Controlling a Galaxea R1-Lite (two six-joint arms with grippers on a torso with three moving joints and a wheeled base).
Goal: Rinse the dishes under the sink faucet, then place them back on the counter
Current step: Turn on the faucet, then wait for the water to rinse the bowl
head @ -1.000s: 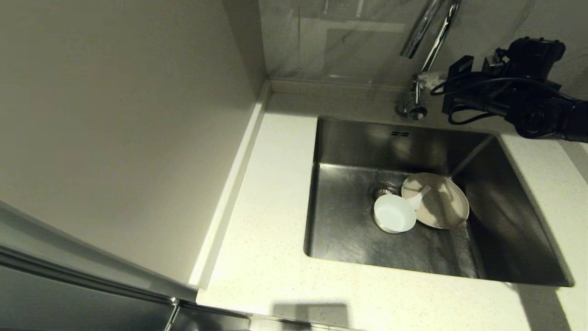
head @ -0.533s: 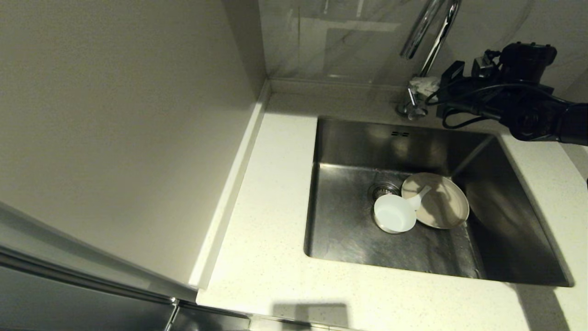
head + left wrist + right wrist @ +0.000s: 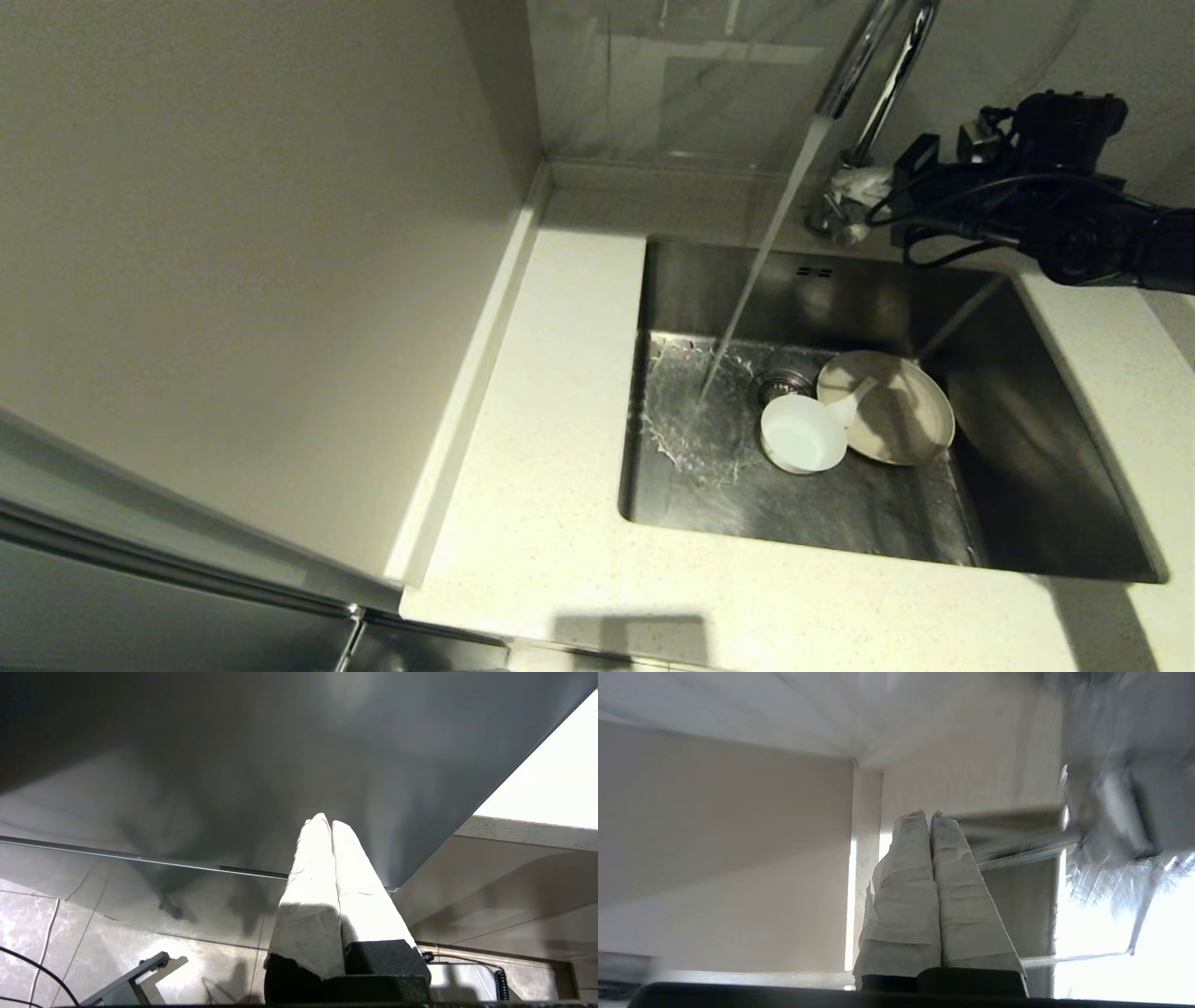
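Note:
Water runs from the chrome sink faucet in a slanted stream onto the left floor of the steel sink. Beside the drain sits the small white bowl. The white spoon leans from the bowl onto the cream plate to its right. None of the three lies under the stream. My right gripper is shut and empty, its wrapped tips against the faucet's base lever. My left gripper is shut and empty, parked low beside the cabinet front, out of the head view.
The speckled counter runs along the sink's left and front. A tall pale wall panel stands at the left. A low backsplash rim lies behind the sink. The right arm's black body and cables hang over the sink's back right corner.
The water was off and now streams into the sink. My right gripper moved left and down against the faucet's base lever. The dishes have not moved.

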